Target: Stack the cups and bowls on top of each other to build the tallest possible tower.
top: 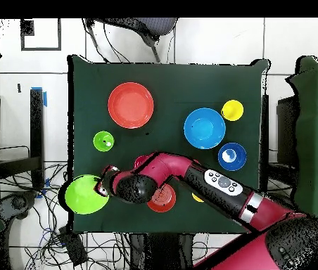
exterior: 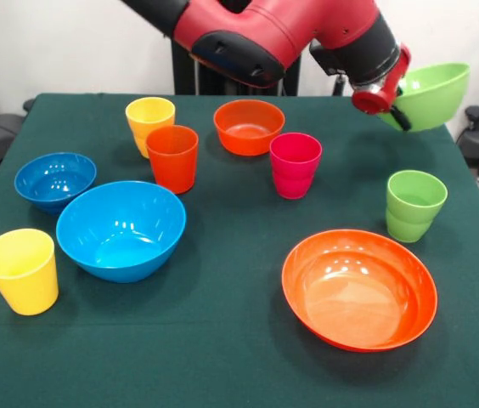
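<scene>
Jaws clamped on lime bowl (exterior: 431, 95)

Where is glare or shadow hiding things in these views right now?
Front view: bright highlights on the large blue bowl and the wide orange bowl, soft shadows beneath. Overhead view: the arm covers several cups; the lime green bowl stays visible.

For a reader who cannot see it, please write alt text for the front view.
A red robot arm holds a lime green bowl in the air above the right edge of a dark green table. On the table stand five cups and four bowls, all apart, among them a wide orange bowl and a large blue bowl.
</scene>
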